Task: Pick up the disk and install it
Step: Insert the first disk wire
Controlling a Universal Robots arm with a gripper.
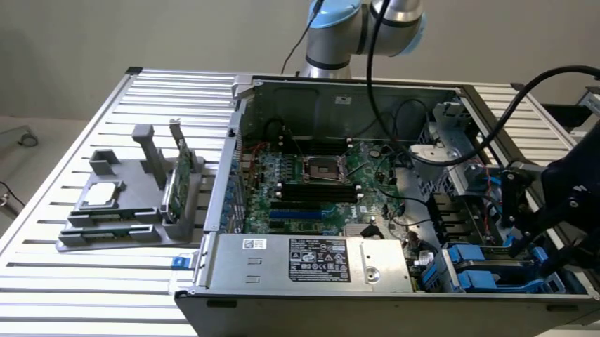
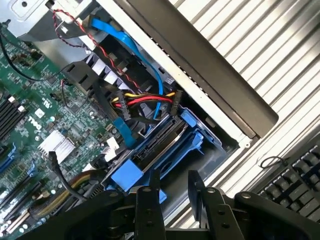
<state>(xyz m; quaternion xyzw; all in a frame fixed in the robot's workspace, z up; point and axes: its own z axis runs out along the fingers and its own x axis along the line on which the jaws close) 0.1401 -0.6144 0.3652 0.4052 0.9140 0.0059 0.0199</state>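
The slatted aluminium table (image 1: 66, 295) carries the open computer case (image 1: 375, 316), a sheet-steel box. Inside the case, the green motherboard (image 1: 272, 179) covers the floor, studded with black slots. At the case's corner on the exterior view's right, the black gripper (image 2: 172, 187) hangs just above the drive bay (image 2: 215, 150) with its fingers (image 2: 149, 200) apart, gripping nothing. The disk (image 2: 160, 142), a flat slab clipped in a glossy blue plastic frame, sits in that bay inside the case and looks seated, so the install appears to be at its release. Any further move calls for a clean path past the red, yellow and black cables (image 2: 145, 102) bunched beside the bay.
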